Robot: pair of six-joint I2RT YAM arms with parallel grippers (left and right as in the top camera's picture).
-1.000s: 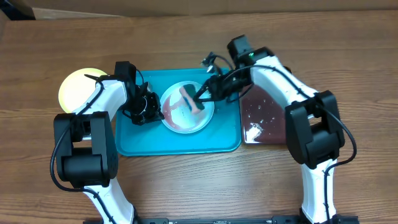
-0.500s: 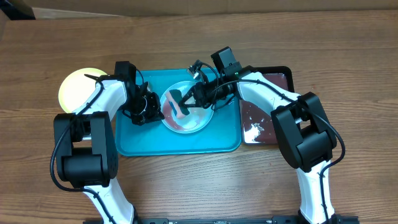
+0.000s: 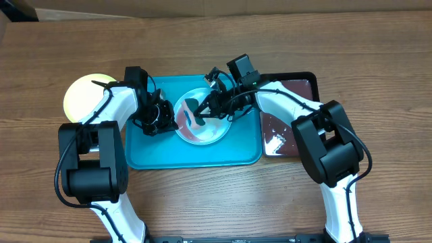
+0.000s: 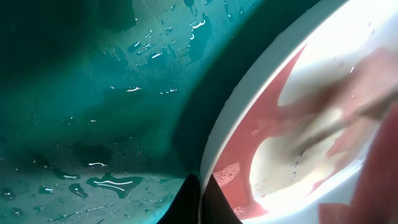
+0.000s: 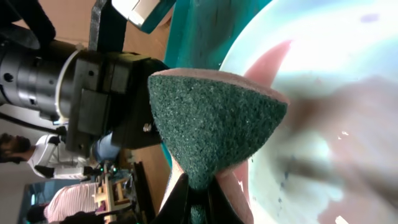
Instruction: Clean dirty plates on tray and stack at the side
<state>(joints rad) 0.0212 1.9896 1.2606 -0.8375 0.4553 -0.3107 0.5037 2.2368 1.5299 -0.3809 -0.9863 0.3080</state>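
- The turquoise tray [image 3: 202, 156] is lying in the middle of the overhead frame. In the left wrist view its floor is glistening with water drops.
- A pale plate [image 3: 214, 133] is sitting inside the tray, toward its upper middle. Both wrist views are showing pinkish-red patches on its face.
- The left gripper [image 3: 164, 119] is reaching in from the left of the frame. Its fingertips [image 4: 189, 205] are clenched on the plate's left rim, meeting at the edge at the bottom of the left wrist view.
- The right gripper [image 3: 204, 111] is coming in from the upper right and hanging over the plate's upper part.
- It is grasping a sponge [image 5: 208, 130], its fingers clamped on the lower end while the green scouring face is fanning out above them.
- Whether the sponge is pressing on the plate cannot be told.
- A yellow-green plate [image 3: 79, 94] is resting on the wooden table [image 3: 216, 202] at the left of the frame, outside the tray, partly under the left arm.
- A black tray [image 3: 289, 128], wet and shining, is sitting just beside the turquoise tray's right edge.
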